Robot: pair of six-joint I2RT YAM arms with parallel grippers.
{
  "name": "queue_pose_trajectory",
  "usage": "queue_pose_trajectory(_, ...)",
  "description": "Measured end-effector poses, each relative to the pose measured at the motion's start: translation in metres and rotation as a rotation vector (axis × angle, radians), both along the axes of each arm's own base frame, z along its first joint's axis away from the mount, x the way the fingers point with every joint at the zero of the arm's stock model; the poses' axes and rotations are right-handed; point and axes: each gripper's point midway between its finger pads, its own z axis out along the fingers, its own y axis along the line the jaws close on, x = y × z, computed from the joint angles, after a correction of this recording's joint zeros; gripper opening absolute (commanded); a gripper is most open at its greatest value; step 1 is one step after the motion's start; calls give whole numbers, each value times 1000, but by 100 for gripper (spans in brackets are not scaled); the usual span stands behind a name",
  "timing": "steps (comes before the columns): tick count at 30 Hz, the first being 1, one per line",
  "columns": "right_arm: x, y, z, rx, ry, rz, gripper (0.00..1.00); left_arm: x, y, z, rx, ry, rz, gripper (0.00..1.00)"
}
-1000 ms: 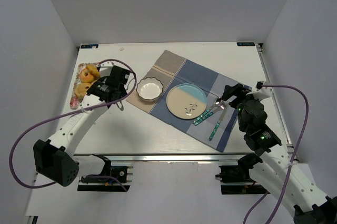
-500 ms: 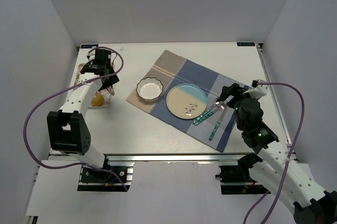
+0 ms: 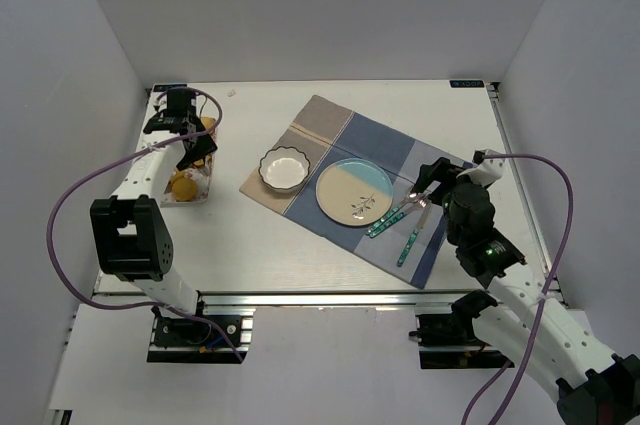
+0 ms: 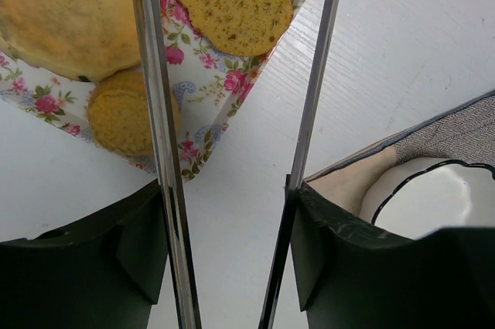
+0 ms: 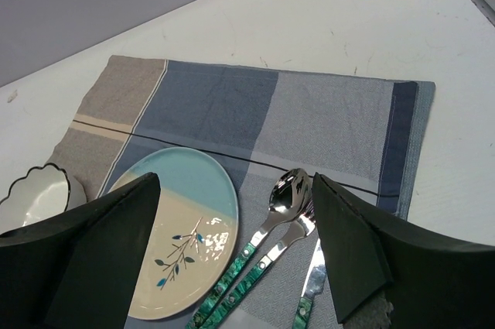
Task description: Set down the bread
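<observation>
- My left arm [image 3: 150, 167] reaches over the tray [image 4: 209, 97] at the left of the tabletop [image 4: 387, 50]. Its jaws stand partly apart and grip nothing.
- The bread [image 4: 228, 0] lies on the tray, in line between the two fingers and out toward their tips. It sits nearer one finger, with a clear gap to the other.
- The donut [image 4: 54, 11] lies just outside that nearer finger. A bun [image 4: 124, 112] sits farther back along the same finger, partly crossed by it.
- I judge the step in hand to be the reach for the pick-up, since the bread is not yet lifted.
- The next move calls for centring the jaws on the bread, lowering, and closing across its narrow width. The nearer finger must slip between bread and donut without nudging either. I cannot tell from the wrist view how high the fingers stand above the crust.
- The bowl [image 4: 433, 197] rests outside the other finger, back by the jaws' base, on the mat [image 5: 309, 112].
- The plate [image 3: 354, 192] lies well apart from the left jaws, beyond the bowl. It is bare, and I judge it to be the bread's destination.
- My right arm [image 3: 490, 245] hangs over the mat with its jaws wide and holding nothing. The plate's edge and the spoon [image 5: 286, 193] show in the gap between them. I judge this arm has no part in the pick-up.
</observation>
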Motion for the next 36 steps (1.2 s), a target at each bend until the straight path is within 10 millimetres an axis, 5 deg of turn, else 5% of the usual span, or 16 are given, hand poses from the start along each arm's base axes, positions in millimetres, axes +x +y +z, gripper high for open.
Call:
queue_pose_trajectory(15,4,0,-11,-27,33,-11,85,10,19,-23,-5,65,72,60)
queue_pose_trajectory(23,6,-1,-17,-46,54,-20,85,17,19,-38,-7,98,74,44)
queue_pose_trajectory(31,6,-2,-15,-48,48,-22,85,17,19,-35,-14,92,85,29)
queue_pose_trajectory(36,5,-1,-11,-37,33,-13,85,9,17,-15,-20,43,86,23)
